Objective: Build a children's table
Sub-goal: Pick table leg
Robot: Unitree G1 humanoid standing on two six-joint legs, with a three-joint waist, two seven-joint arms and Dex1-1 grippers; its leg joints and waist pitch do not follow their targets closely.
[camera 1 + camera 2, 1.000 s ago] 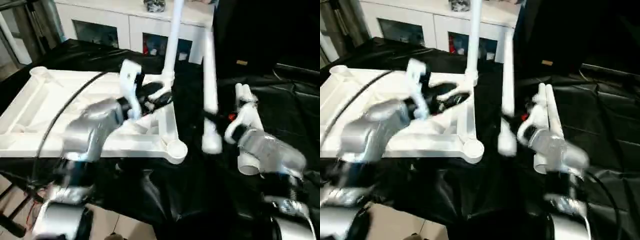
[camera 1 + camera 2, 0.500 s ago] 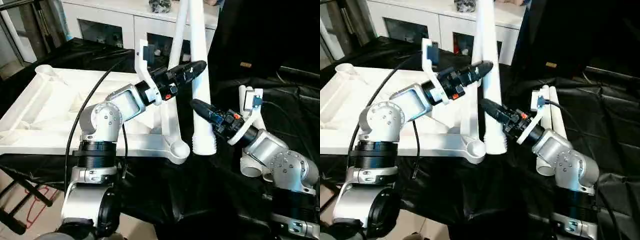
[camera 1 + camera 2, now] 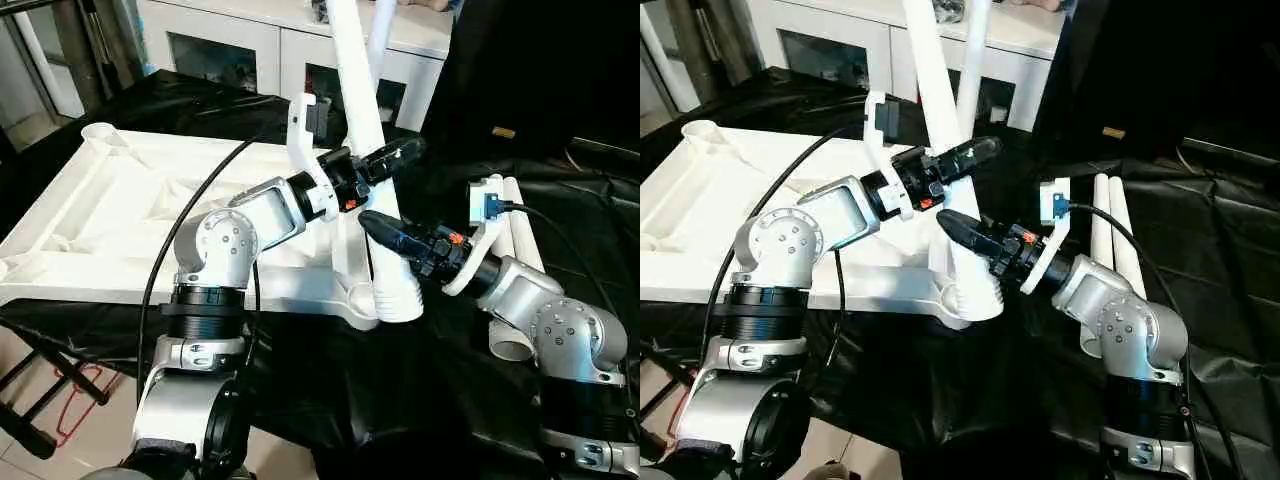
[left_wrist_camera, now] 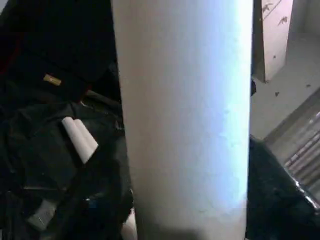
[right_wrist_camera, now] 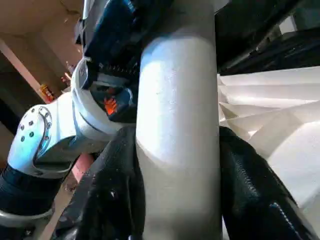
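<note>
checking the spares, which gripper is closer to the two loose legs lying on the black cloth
Right. The right gripper is clamped low on the upright leg, beside the two loose legs. The left gripper is closing on the same leg higher up, on the tabletop side.

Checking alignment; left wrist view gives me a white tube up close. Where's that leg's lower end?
Observer: The leg is tilted, its lower end at the tabletop's near right socket. Can't tell if it's seated.
Operator: Right gripper on it?
Observer: Yes. The right gripper clamps it, a finger on each side, lower down than the left gripper.
Operator: Other legs?
Observer: Another leg stands behind it; two spare legs lie on the black cloth.
</note>
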